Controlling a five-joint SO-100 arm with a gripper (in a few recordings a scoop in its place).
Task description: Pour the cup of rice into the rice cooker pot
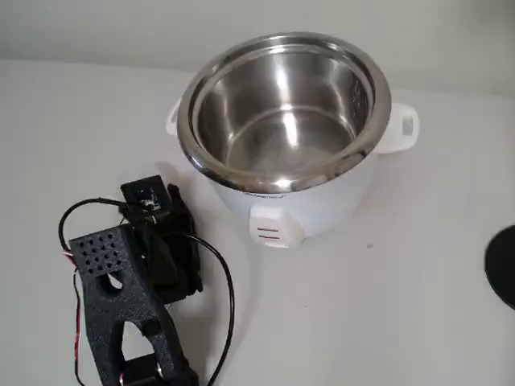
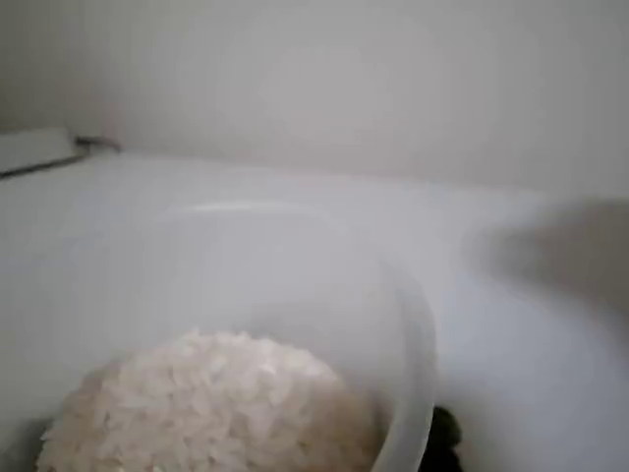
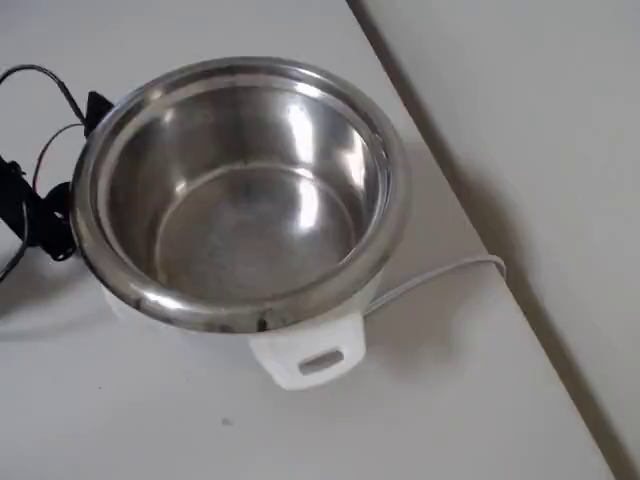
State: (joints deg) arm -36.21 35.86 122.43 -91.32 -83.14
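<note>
Black robot arm (image 1: 133, 314) fills the lower left of the fixed view, standing on a plain white table (image 1: 386, 305), with thin black and red wires looping round it. Its gripper (image 1: 153, 205) points toward the upper part of the frame, just left of the cooker; the fingers are hidden under the arm's body, so I cannot tell how far apart they are or whether they grip anything.

At the centre of that view sits the rice cooker pot (image 1: 282, 112), a large shiny steel bowl with a wide rolled rim, set in a white cooker body (image 1: 306, 209) with side handles. At the far right edge lies part of a black round object (image 1: 503, 265).

Seen from the wrist, the cup (image 2: 403, 334), clear and blurred, sits very close to the lens in the lower left and centre, with the rice (image 2: 211, 408) heaped inside as a white mound. Behind it the white table runs to a pale wall (image 2: 344, 69).

From overhead, the pot's bare steel floor shows no grains. A white cord (image 3: 430, 280) trails right from the cooker toward the table edge, beyond which a pale grey wall (image 3: 540, 120) fills the right side.
</note>
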